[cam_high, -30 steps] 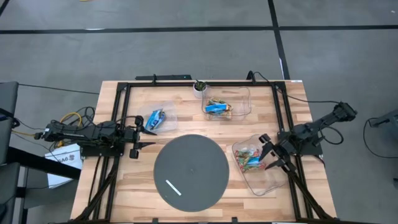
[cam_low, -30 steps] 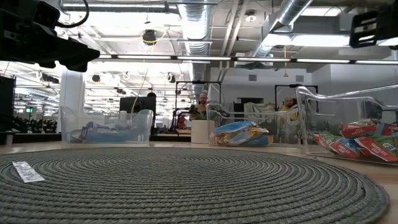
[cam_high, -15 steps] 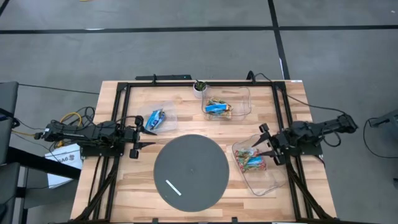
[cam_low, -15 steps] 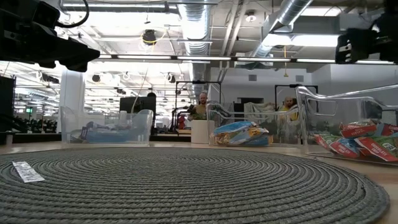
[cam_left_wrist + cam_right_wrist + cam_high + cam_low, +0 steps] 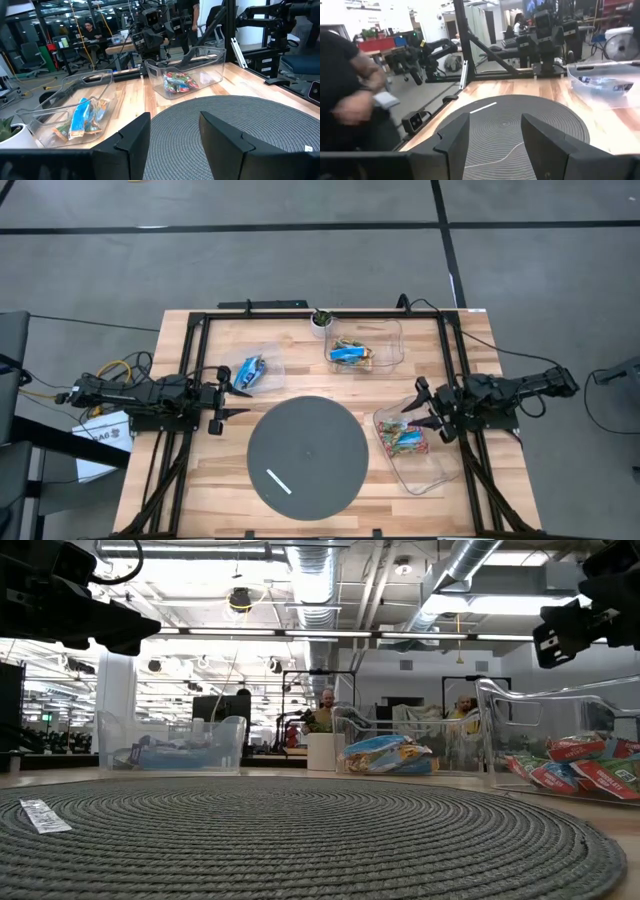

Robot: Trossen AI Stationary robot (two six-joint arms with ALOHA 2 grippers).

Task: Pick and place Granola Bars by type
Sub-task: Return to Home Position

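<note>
The Granola Bars lie in three clear bins: blue-and-white ones in the left bin [image 5: 254, 370] [image 5: 606, 83], bright blue ones in the far bin [image 5: 352, 354] [image 5: 82, 117], red and green ones in the right bin [image 5: 402, 437] [image 5: 176, 82] [image 5: 575, 765]. My left gripper [image 5: 226, 396] [image 5: 175, 135] is open. It hovers at the table's left side, beside the left bin. My right gripper [image 5: 423, 410] [image 5: 492, 135] is open. It hovers over the far end of the right bin and points toward the table's left.
A round dark woven mat [image 5: 308, 452] [image 5: 300, 840] fills the table's near middle, and a thin white stick [image 5: 278, 480] [image 5: 45, 815] [image 5: 482, 107] lies on it. A small white plant pot [image 5: 321, 321] stands at the far edge. A person [image 5: 347, 95] shows beyond the table.
My right gripper has moved from over the right bin's middle toward the table's far edge. It has turned from pointing level toward the table's near left to pointing level toward its left. The bars and my left arm have kept still.
</note>
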